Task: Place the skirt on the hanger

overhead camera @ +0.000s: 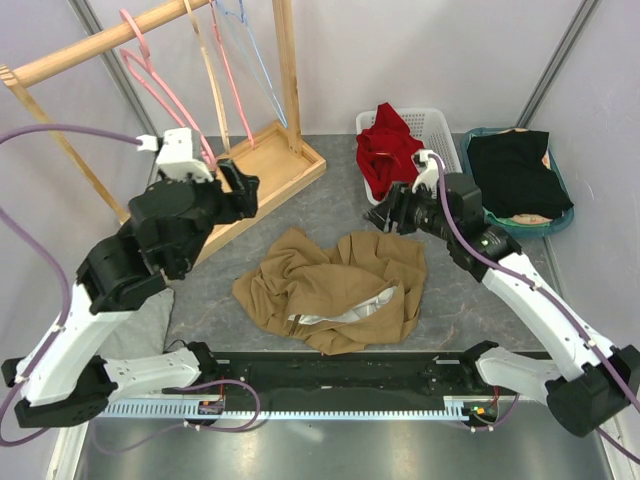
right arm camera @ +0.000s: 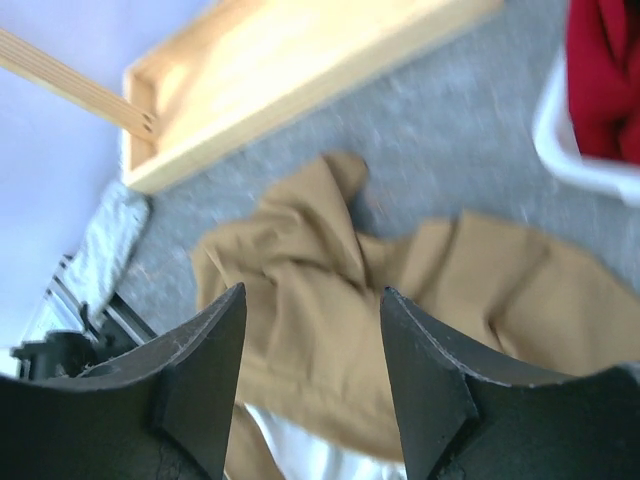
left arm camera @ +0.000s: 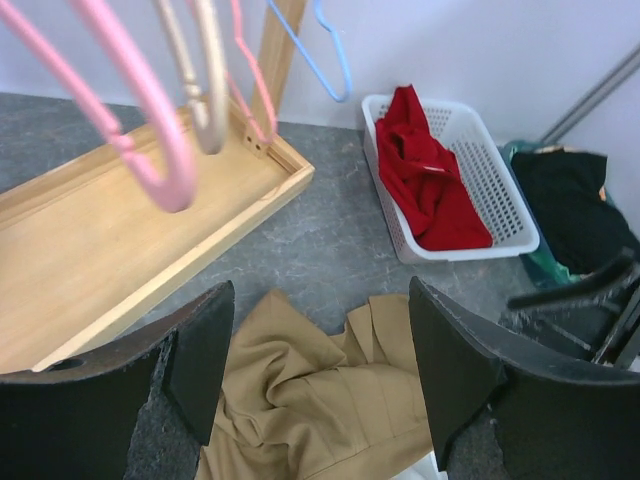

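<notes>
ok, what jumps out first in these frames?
The crumpled tan skirt lies mid-table, white lining showing. The left gripper and right gripper hover open near it. Far left, pink hangers hang on the wooden rack; a red garment sits in the white basket behind.

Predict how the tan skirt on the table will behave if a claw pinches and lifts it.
Probably floppy: the skirt lies crumpled in deep folds, so it should sag from any pinch. Likely light, since it looks like thin cloth. The white lining showing may slip, so a pinch might catch one layer.
</notes>
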### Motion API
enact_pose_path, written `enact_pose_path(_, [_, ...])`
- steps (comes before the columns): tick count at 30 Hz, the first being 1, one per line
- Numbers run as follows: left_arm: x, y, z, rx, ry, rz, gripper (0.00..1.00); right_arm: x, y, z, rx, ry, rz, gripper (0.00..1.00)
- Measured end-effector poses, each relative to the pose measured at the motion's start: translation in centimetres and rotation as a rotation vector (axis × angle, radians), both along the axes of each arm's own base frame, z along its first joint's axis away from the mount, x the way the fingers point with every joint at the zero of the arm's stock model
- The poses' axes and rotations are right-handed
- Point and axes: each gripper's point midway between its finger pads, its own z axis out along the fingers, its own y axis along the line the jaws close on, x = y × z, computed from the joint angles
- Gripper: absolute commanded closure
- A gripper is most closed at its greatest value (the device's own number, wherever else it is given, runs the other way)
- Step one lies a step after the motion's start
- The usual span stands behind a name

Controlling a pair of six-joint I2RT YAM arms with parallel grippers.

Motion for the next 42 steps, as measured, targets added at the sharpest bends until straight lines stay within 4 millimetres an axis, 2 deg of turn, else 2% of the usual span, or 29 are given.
enact_pose_path(3, [1.2, -2.1, 0.4, 0.036, -0.004, -0.036, 0.24, 0.9, 1.6, 2.1, 0.023, -0.056, 0.026, 0.38])
enact_pose_path(7, [4.0, -3.6, 2.4, 0.045, -0.023, -0.002, 0.28, 0.1, 3.6, 2.3, 0.034, -0.071, 0.076, 0.38])
enact_pose_path(9, [6.1, -3.2, 3.2, 0.033, -0.025, 0.049, 0.30, -0.5, 4.4, 1.9, 0.035, -0.070, 0.099, 0.39])
enact_pose_path(11, [8.3, -2.3, 3.2, 0.025, -0.011, 0.106, 0.31, -1.2, 5.1, 1.1, 0.029, -0.059, 0.119, 0.39])
enact_pose_path(15, [12.5, -0.4, 1.2, 0.027, 0.049, 0.201, 0.33, -2.0, 5.4, -1.4, 0.000, -0.016, 0.127, 0.39])
enact_pose_path(19, [15.3, -0.7, -0.7, 0.038, 0.097, 0.207, 0.33, -2.4, 5.0, -3.0, -0.019, 0.014, 0.115, 0.39])
enact_pose_path(24, [17.5, 0.0, -2.3, 0.044, 0.134, 0.229, 0.34, -2.9, 4.8, -3.8, -0.020, 0.032, 0.110, 0.39])
enact_pose_path(29, [19.0, 1.9, -2.6, 0.032, 0.138, 0.285, 0.35, -3.0, 4.7, -4.5, -0.028, 0.044, 0.103, 0.40])
enact_pose_path(34, [20.8, 2.5, -3.2, 0.031, 0.148, 0.311, 0.39, -2.9, 4.5, -4.9, -0.033, 0.046, 0.088, 0.40])
enact_pose_path(37, [22.2, 2.2, -4.0, 0.033, 0.159, 0.309, 0.45, -2.9, 4.4, -5.1, -0.036, 0.052, 0.084, 0.41])
enact_pose_path(42, [24.1, 2.0, -5.4, 0.036, 0.184, 0.314, 0.77, -2.8, 4.2, -5.5, -0.042, 0.057, 0.073, 0.42])
